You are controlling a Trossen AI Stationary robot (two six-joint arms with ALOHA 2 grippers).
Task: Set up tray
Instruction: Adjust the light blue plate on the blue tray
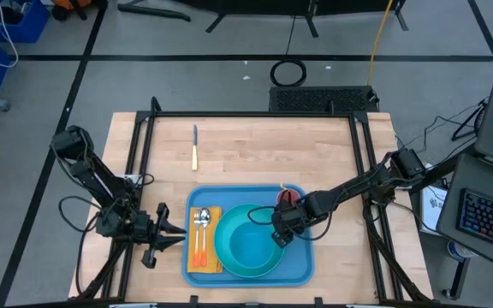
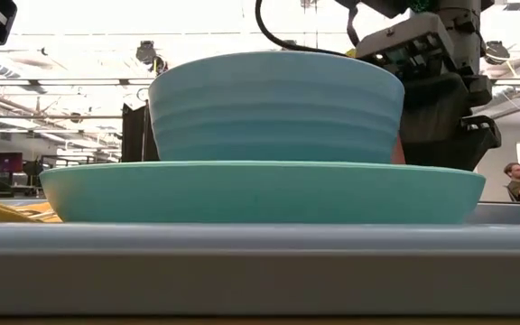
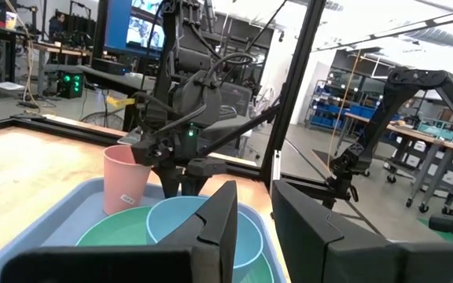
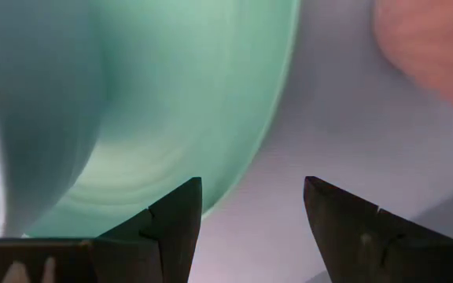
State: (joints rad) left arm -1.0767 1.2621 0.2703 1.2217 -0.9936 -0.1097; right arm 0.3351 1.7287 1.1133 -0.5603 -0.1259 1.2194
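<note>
The large flat light-blue plastic tray with rounded corners and a raised rim (image 1: 302,267) is seen lying at the near middle of the pale wooden table (image 1: 255,150), its long axis running left to right, and it is already loaded: a round turquoise plate (image 1: 229,257) carries a turquoise ribbed bowl (image 2: 276,106), a yellow-orange folded napkin (image 1: 192,267) with a spoon and an orange-handled utensil sits at the tray's left end, and a pink plastic cup (image 3: 126,178) stands at the far right corner. The right gripper (image 1: 279,234) is found over the tray's right part, hovering just beside the plate's right rim with the cup close behind it; its fingers (image 4: 171,220) are held about half apart with nothing between them. The left gripper (image 1: 174,236) is parked just off the tray's left edge, pointed along the tray's long axis, its fingers (image 3: 215,228) part-way apart and empty. One blue-and-yellow utensil (image 1: 194,146) is left on the far table, well apart from the tray; judged from here, the left arm is the nearer one for it
</note>
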